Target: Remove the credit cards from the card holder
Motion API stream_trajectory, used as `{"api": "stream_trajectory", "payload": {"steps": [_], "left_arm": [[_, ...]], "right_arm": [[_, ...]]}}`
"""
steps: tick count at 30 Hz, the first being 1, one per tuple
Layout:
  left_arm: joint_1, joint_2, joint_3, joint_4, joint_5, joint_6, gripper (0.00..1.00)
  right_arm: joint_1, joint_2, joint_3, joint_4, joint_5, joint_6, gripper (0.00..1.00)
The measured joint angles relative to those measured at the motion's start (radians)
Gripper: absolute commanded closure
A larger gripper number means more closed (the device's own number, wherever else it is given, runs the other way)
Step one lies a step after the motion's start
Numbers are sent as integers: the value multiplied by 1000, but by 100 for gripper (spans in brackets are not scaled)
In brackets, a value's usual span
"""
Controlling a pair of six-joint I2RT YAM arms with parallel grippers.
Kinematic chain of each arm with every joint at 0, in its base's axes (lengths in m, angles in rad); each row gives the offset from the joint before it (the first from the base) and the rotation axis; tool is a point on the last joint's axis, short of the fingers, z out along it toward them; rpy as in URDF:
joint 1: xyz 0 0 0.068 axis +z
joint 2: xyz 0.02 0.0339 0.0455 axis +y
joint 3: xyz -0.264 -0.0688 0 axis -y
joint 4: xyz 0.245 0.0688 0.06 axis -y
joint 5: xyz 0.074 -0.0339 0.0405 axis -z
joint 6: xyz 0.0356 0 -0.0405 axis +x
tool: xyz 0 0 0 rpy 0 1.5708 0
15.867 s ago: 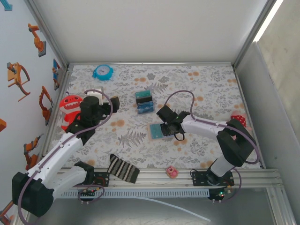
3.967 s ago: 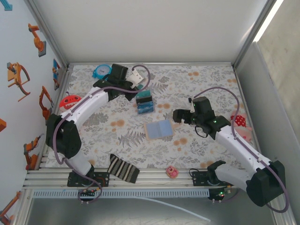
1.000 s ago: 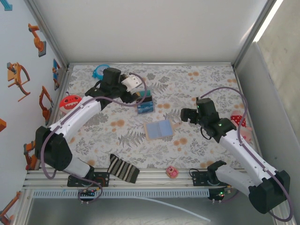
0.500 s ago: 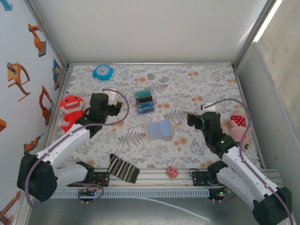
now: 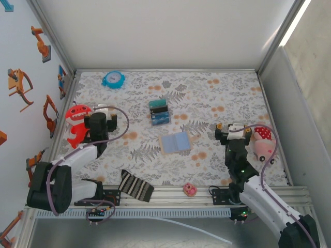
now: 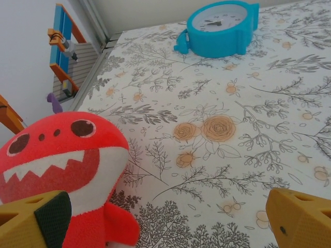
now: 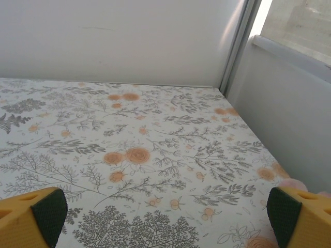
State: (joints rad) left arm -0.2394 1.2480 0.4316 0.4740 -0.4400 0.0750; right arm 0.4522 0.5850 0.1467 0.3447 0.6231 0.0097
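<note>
The card holder (image 5: pixel 176 142) lies open on the flowered table (image 5: pixel 217 98), pale blue inside facing up, near the middle. Two credit cards (image 5: pixel 159 112), dark and blue, lie side by side on the cloth just beyond it. My left gripper (image 5: pixel 102 111) stands open and empty at the left, next to a red plush monster (image 5: pixel 77 124), well away from the holder. In the left wrist view its yellow fingertips (image 6: pixel 36 222) frame the red monster and some cloth. My right gripper (image 5: pixel 228 127) is open and empty to the right of the holder; its fingertips (image 7: pixel 31 217) frame bare cloth.
A blue clock (image 5: pixel 113 79) (image 6: pixel 222 23) stands at the far left. The red plush monster (image 6: pixel 62 170) sits close to my left finger. A pink pig plush (image 5: pixel 264 142) lies right of my right gripper. A striped cloth (image 5: pixel 135 186) and a small pink thing (image 5: pixel 190 189) lie near the front edge.
Both arms have moved farther apart. The left gripper left the cards and came down beside the red plush. The holder and cards have not moved.
</note>
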Motion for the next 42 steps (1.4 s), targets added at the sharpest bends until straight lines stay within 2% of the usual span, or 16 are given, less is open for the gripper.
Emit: {"api": "stream_trajectory", "payload": {"steps": [6, 11, 15, 20, 30, 36, 42], "left_arm": [[25, 97, -40, 177, 53, 12, 3], [32, 188, -85, 342, 76, 11, 3], [45, 221, -98, 371, 109, 10, 3], [145, 269, -97, 459, 223, -23, 3], [224, 302, -37, 374, 381, -79, 3], [228, 302, -35, 364, 411, -90, 3], [228, 302, -35, 362, 415, -91, 3]], "right_arm": [[-44, 114, 0, 94, -7, -49, 0], [-144, 200, 0, 150, -67, -59, 0], [-231, 275, 0, 193, -127, -59, 0], [-340, 364, -1, 281, -216, -43, 1], [-458, 582, -3, 469, -362, -5, 1], [-510, 717, 14, 568, -478, 49, 1], [-521, 945, 39, 755, -558, 81, 1]]}}
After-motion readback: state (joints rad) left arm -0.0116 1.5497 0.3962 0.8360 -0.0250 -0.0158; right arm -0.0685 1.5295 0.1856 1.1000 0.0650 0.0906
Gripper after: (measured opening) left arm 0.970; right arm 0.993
